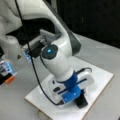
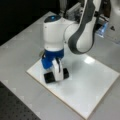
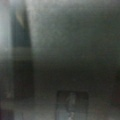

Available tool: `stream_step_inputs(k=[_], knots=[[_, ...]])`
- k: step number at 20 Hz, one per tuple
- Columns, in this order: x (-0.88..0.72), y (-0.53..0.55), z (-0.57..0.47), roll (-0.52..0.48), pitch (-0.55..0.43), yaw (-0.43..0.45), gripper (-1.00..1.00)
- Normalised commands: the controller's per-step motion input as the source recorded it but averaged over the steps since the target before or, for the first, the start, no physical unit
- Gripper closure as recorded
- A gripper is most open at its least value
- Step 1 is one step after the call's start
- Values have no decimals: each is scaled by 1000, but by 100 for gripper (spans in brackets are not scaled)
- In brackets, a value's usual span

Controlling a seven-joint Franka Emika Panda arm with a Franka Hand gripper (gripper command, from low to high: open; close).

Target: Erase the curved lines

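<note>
A white board (image 1: 101, 80) (image 2: 87, 87) lies flat on the grey table in both front views. My gripper (image 1: 78, 98) (image 2: 58, 75) points down at a tilt over the board's corner, shut on a black block eraser (image 1: 82, 102) (image 2: 49, 77) that rests on the board surface. One white finger (image 2: 57, 70) covers the eraser's middle, with black showing on either side. No curve lines show on the bare parts of the board; they are hidden or out of view. The wrist view gives only a dark grey blur.
A black cable (image 1: 35, 72) hangs from the arm down to the gripper. An orange-tipped item (image 1: 10, 79) and a blue-lit device (image 1: 6, 67) sit at a front view's left. Equipment (image 2: 75, 11) stands behind the arm. A dark perforated surface (image 2: 12, 107) borders the table.
</note>
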Motion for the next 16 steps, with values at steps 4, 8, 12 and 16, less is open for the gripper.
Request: stream_step_inputs(k=[4, 8, 12, 16], knots=[[1000, 40, -561, 356, 255, -78, 100], [1000, 23, -438, 315, 291, -167, 100], [812, -57, -97, 226, 401, -151, 100], [427, -199, 274, 55, 498, 46, 100]])
